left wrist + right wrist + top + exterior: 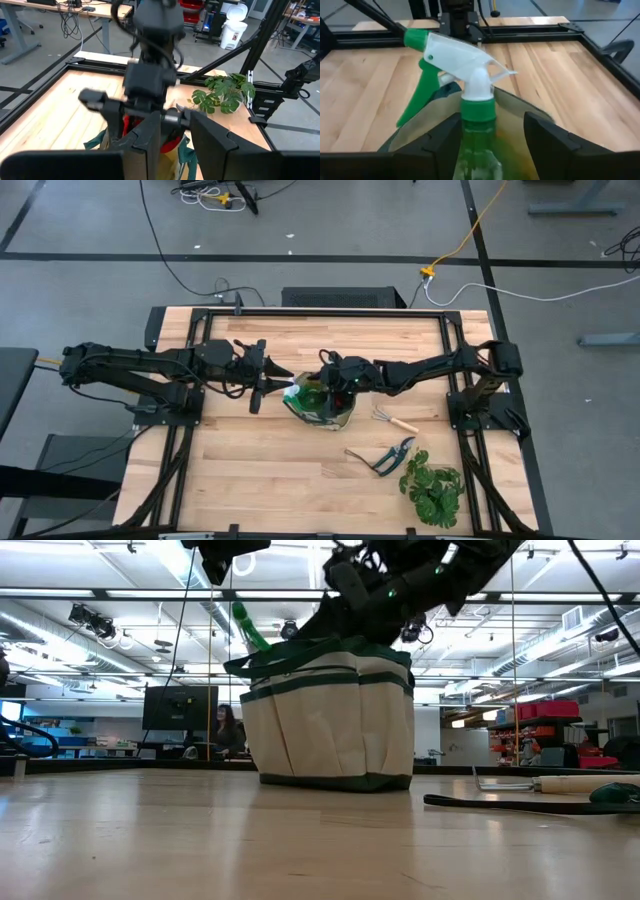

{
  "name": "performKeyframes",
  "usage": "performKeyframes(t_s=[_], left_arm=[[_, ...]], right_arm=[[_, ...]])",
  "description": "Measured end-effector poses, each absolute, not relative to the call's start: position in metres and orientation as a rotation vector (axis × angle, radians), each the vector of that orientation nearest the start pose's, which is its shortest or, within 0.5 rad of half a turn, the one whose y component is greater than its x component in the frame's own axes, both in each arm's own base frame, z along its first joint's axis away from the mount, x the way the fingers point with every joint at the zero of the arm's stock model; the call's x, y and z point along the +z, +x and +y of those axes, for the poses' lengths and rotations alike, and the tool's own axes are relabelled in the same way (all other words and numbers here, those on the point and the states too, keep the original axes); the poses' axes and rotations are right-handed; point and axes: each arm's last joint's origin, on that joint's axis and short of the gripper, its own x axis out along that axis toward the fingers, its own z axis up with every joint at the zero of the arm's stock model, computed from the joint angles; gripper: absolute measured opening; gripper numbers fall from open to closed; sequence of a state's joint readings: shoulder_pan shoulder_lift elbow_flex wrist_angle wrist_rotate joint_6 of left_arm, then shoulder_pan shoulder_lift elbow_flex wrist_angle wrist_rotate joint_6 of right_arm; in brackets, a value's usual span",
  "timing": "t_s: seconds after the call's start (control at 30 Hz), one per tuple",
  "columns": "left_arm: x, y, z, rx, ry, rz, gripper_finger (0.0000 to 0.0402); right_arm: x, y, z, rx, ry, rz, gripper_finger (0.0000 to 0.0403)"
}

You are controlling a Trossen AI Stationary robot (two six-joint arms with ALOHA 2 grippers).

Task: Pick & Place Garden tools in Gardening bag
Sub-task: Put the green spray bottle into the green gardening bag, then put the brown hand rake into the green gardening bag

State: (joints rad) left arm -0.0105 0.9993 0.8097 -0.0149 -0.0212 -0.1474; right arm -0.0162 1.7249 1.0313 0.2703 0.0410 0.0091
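Green plastic and a white trigger nozzle mark the spray bottle, which leans in the open mouth of the gardening bag, beyond the parted fingers of the right gripper. The fingers do not press on the bottle; they are apart from its neck. The bag, beige fabric with dark green trim and side pockets, sits upright near the middle of the wooden surface. Red fabric, apparently the gloves, shows inside it.

The left gripper hovers just beside the bag's rim, pointing toward the bottle's nozzle, fingers partly apart with nothing visibly between them.

On the surface to the right of the bag lie one wooden-handled hand rake and, nearer the front edge, the dark-handled pruning shears. A leafy green plant sits at the front right corner, apart from the shears.

No brand, label or legible writing is visible on the bottle, bag or tools.
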Motion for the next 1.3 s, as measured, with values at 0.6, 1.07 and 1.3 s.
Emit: performKeyframes(t_s=[0.6, 1.07, 1.3], left_arm=[[0.318, 0.224, -0.002, 0.028, -0.168, 0.208, 0.0112], [0.318, 0.224, -0.002, 0.029, -0.167, 0.210, 0.0112], [0.318, 0.224, -0.002, 0.028, -0.167, 0.210, 0.0112]], right_arm=[[0.255, 0.320, 0.002, -0.080, -0.018, 0.651, 0.0215], [0.293, 0.258, 0.021, -0.109, 0.080, 0.750, 0.0215], [0.283, 0.235, 0.036, -0.119, 0.132, 0.962, 0.0215]])
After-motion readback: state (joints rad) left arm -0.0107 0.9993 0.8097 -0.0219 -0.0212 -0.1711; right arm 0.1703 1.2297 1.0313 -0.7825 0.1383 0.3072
